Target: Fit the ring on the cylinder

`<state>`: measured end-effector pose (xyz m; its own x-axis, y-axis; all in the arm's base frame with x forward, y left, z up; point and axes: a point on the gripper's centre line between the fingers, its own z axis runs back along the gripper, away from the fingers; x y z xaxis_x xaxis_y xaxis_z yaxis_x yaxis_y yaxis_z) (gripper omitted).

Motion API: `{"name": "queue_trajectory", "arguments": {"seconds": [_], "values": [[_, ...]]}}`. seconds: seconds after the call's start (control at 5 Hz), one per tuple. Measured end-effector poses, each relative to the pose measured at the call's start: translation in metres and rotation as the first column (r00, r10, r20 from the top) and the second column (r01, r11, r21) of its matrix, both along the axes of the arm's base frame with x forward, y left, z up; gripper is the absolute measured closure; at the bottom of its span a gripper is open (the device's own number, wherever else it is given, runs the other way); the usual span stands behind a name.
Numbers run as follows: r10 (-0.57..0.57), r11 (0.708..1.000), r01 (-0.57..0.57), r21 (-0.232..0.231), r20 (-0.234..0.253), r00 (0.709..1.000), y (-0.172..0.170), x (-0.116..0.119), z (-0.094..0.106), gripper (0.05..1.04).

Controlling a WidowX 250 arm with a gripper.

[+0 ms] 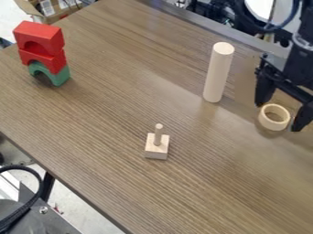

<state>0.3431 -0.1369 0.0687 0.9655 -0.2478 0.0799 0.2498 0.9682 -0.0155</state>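
My gripper [279, 115] hangs at the right edge of the camera view, open, with one finger on each side of the wooden ring [265, 119]. The pale ring has its opening toward the camera, and I cannot tell whether either finger touches it. To the left of the ring, the tall light wood cylinder [217, 75] stands upright on the table. A small square wooden base with a thin upright peg [156, 148] stands nearer the middle.
Red and green arch blocks [43, 45] are stacked at the upper left of the brown table [116, 105]. The table's front edge slants down from the left. Cables and equipment lie beyond its far edge.
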Motion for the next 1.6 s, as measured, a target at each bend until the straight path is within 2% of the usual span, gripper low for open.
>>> {"name": "queue_trajectory", "arguments": {"seconds": [0.2, 0.6, 1.2, 1.6], "values": [[-0.013, 1.0, 0.013, -0.015, -0.015, 1.0, -0.006, 0.007, -0.01, 0.085], [-0.036, 0.999, 0.036, -0.017, -0.002, 0.999, -0.013, 0.024, -0.018, 0.085], [-0.008, 1.0, 0.008, -0.001, 0.013, 1.0, 0.005, 0.036, -0.016, 0.085], [0.001, 1.0, -0.001, -0.002, -0.01, 1.0, 0.007, 0.037, -0.023, 0.085]]}}
